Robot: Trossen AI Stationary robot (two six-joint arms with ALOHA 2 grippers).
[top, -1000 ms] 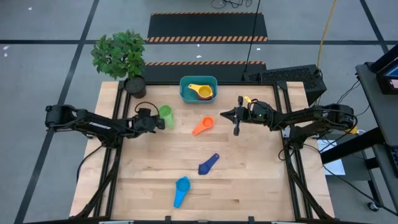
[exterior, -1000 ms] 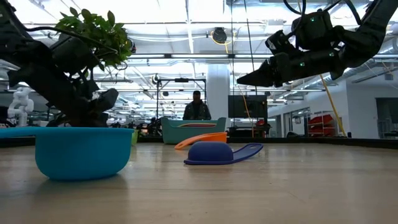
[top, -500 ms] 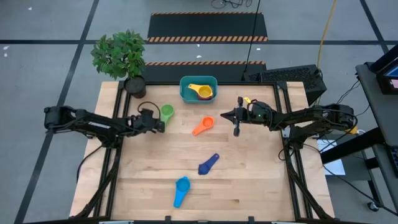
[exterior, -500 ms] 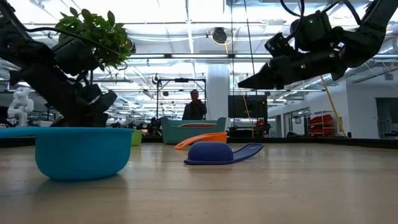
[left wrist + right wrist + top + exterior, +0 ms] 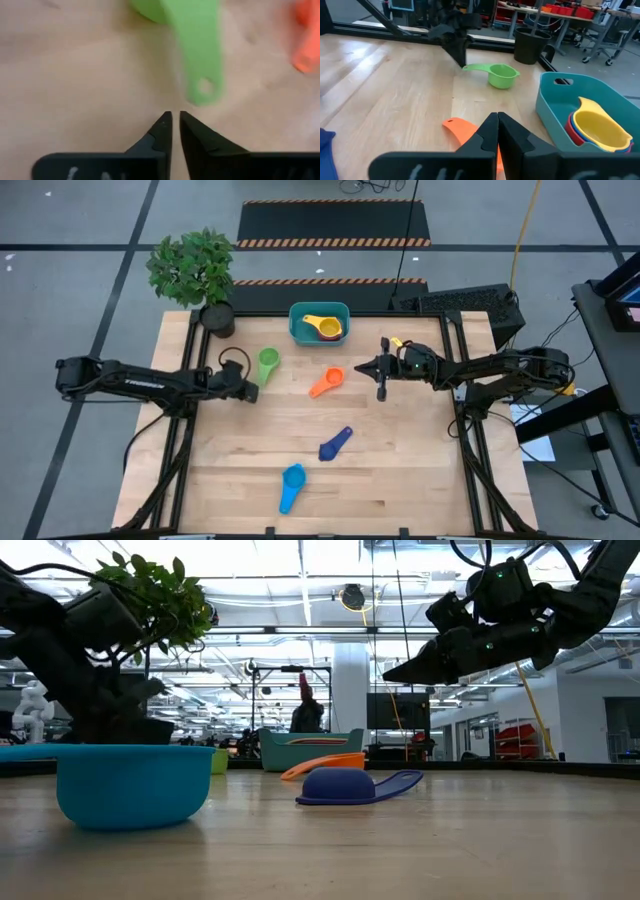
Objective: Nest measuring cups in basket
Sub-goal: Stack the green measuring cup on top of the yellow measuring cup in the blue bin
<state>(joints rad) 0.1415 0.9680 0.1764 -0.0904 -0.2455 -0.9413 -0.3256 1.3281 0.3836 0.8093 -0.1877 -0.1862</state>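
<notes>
You have four measuring cups loose on the bench (image 5: 400, 460): green cup (image 5: 267, 361), orange cup (image 5: 325, 383), dark blue cup (image 5: 335, 444), light blue cup (image 5: 291, 485). The basket (image 5: 300, 326) holds a yellow cup (image 5: 322, 326) nested over a red one. Left pincer (image 5: 250, 390), narrowed almost shut and empty, sits just off the green cup's handle. Right pincer (image 5: 380, 389), closed and empty, hangs beside the orange cup.

- No text, label, brand, number or sign can be read in any view.
- Beyond the table (image 5: 320, 470), the floor stripes carry no lettering.
</notes>
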